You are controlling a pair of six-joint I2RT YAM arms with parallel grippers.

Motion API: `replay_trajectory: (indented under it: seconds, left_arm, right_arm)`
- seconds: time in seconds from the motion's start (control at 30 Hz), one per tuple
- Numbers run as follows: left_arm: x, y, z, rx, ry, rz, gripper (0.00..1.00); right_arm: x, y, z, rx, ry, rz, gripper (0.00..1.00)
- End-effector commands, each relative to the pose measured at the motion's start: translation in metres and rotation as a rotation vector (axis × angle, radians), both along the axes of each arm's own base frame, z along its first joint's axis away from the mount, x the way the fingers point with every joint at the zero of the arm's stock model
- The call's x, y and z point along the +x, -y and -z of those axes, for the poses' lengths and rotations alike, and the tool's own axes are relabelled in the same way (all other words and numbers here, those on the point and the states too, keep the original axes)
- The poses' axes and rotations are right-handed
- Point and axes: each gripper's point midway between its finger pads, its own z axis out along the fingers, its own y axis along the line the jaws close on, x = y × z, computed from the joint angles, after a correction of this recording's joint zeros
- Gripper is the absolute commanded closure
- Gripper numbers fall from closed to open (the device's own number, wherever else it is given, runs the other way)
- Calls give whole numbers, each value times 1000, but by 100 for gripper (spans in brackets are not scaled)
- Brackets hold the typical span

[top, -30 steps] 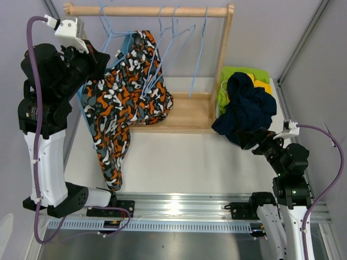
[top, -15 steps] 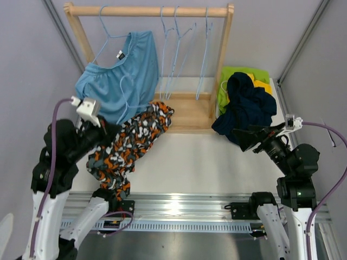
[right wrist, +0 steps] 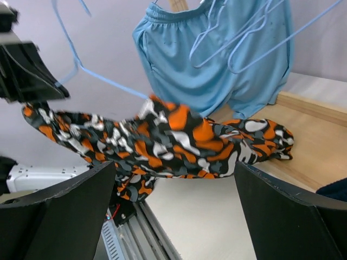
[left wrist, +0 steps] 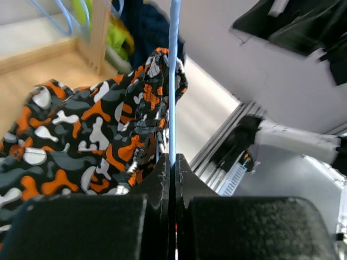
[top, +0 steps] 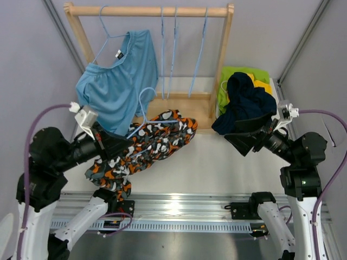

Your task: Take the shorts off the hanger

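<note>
My left gripper (top: 115, 145) is shut on the wire of a light blue hanger (top: 142, 108). The hanger carries the camouflage shorts (top: 158, 141), held low over the table in front of the rack. In the left wrist view the jaws (left wrist: 174, 162) pinch the hanger wire (left wrist: 174, 76), and the camouflage shorts (left wrist: 92, 130) hang to the left. My right gripper (top: 243, 140) is open and empty, to the right of these shorts (right wrist: 179, 135). The light blue shorts (top: 115, 89) hang on a hanger on the rail. Navy shorts (top: 246, 105), lime green shorts (top: 238, 73) and yellow shorts (top: 264, 85) lie piled at the right.
The wooden rack (top: 146, 11) stands at the back with a wooden base board (top: 187, 114) and a right post (top: 222, 59). Three bare blue hangers (top: 174, 54) hang on its rail. A metal rail (top: 179, 208) runs along the near table edge.
My left arm has swung down and right, taking the hanger with the camouflage shorts off the rail to the table front. My right gripper has moved left toward them.
</note>
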Motion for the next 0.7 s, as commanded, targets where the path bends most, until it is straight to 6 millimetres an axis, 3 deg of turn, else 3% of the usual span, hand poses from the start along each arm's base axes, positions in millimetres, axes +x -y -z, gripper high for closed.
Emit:
replay_trajectory:
  seconds: [0.0, 0.07, 0.1, 0.17, 0.2, 0.47, 0.5, 0.67]
  left_arm:
    - [-15, 8, -81, -116, 132, 67, 100]
    - [-12, 10, -95, -126, 147, 74, 100]
    - [-18, 7, -115, -144, 196, 72, 100]
    - [-6, 12, -120, -140, 178, 70, 100]
    - [-5, 16, -131, -155, 184, 91, 100]
    - [-8, 21, -131, -161, 189, 129, 100]
    - [-8, 21, -130, -160, 189, 130, 100]
    - [-11, 21, -131, -156, 200, 141, 100]
  right_arm:
    - [-7, -7, -12, -34, 45, -77, 0]
    - [4, -6, -13, -39, 50, -55, 0]
    - [7, -5, -16, -41, 59, -48, 1]
    - [18, -4, -16, -51, 64, -26, 1]
    - [28, -2, -21, -58, 86, 2, 1]
    - [66, 7, -28, 0, 113, 134, 1]
    - [69, 6, -36, 24, 158, 144, 0]
    - [83, -16, -27, 82, 116, 93, 1]
